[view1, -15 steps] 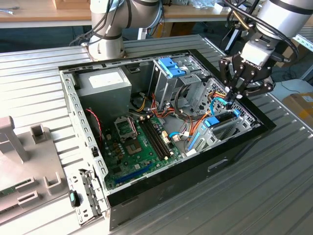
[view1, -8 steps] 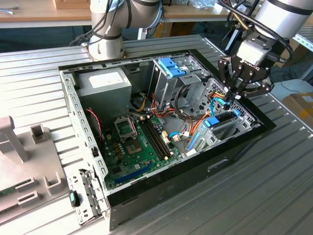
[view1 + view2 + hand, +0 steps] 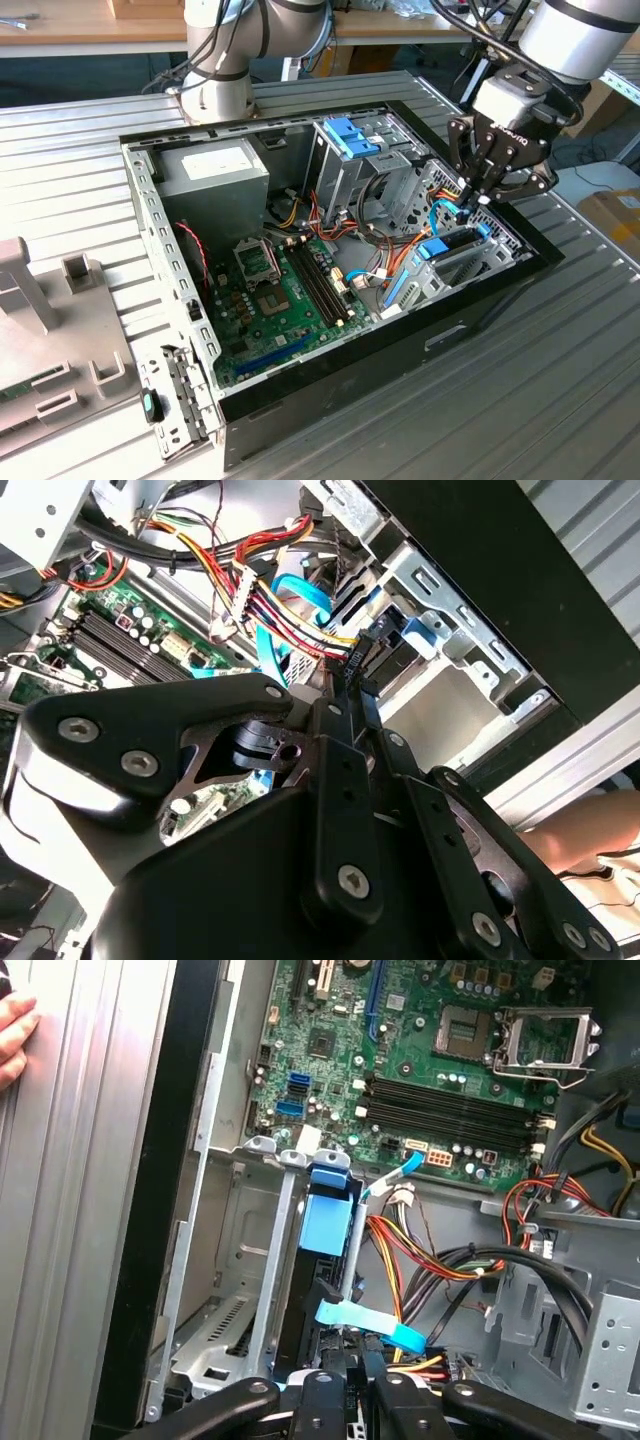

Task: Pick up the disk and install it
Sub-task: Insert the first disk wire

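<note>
The gripper (image 3: 478, 197) hangs over the drive bay (image 3: 230, 1290) at the corner of the open computer case (image 3: 330, 395). In both wrist views its fingers (image 3: 368, 705) are drawn close together, and they appear to pinch the plug at the end of a flat blue cable. The disk stands on edge inside the drive bay with its light-blue rail uppermost, and how far it has seated is hidden. The main danger is likely a jam. If the plug tilts even slightly in that narrow hold, it could catch on the rim of the disk's socket and wedge there rather than slide home. Pushing on could then bend the plug or let it slip between the pads. The flat blue cable (image 3: 370, 1328) crosses right at the drive bay's mouth, touching or nearly touching the disk. Red, yellow and black wires (image 3: 420, 1260) crowd just beside the drive bay. Either could get trapped under the plug or snagged by the fingers. A person's hand (image 3: 12, 1035) rests on the table (image 3: 90, 1210) on the far side of the case wall from the drive bay, so a sudden sideways slip of the arm could be a hazard.
</note>
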`<move>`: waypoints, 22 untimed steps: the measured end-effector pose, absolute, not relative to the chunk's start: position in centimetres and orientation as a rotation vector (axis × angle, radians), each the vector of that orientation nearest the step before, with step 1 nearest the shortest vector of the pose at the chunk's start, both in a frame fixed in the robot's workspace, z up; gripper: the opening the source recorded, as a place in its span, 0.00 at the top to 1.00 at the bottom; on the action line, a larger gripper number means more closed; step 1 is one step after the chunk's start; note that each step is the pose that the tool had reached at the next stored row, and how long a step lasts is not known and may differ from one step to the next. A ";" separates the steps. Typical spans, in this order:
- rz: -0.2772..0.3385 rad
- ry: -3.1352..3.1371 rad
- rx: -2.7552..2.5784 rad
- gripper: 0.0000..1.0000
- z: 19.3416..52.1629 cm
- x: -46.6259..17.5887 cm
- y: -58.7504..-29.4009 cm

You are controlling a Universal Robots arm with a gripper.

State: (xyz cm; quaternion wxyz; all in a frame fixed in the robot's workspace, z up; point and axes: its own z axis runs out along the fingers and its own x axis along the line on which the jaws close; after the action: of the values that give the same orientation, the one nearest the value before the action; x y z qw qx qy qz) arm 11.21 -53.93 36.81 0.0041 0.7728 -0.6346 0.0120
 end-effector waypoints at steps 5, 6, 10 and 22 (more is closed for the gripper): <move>0.030 -1.997 2.430 0.82 36.5 11.1 -54.8; 0.029 -1.999 2.432 0.82 36.5 11.1 -54.9; 0.049 -2.007 2.442 0.82 36.1 10.7 -55.2; 0.075 -2.174 2.297 0.82 35.6 10.2 -55.2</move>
State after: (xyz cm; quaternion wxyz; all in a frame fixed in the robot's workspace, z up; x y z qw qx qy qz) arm 10.15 -55.18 35.63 -0.0110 0.7260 -0.6872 0.0236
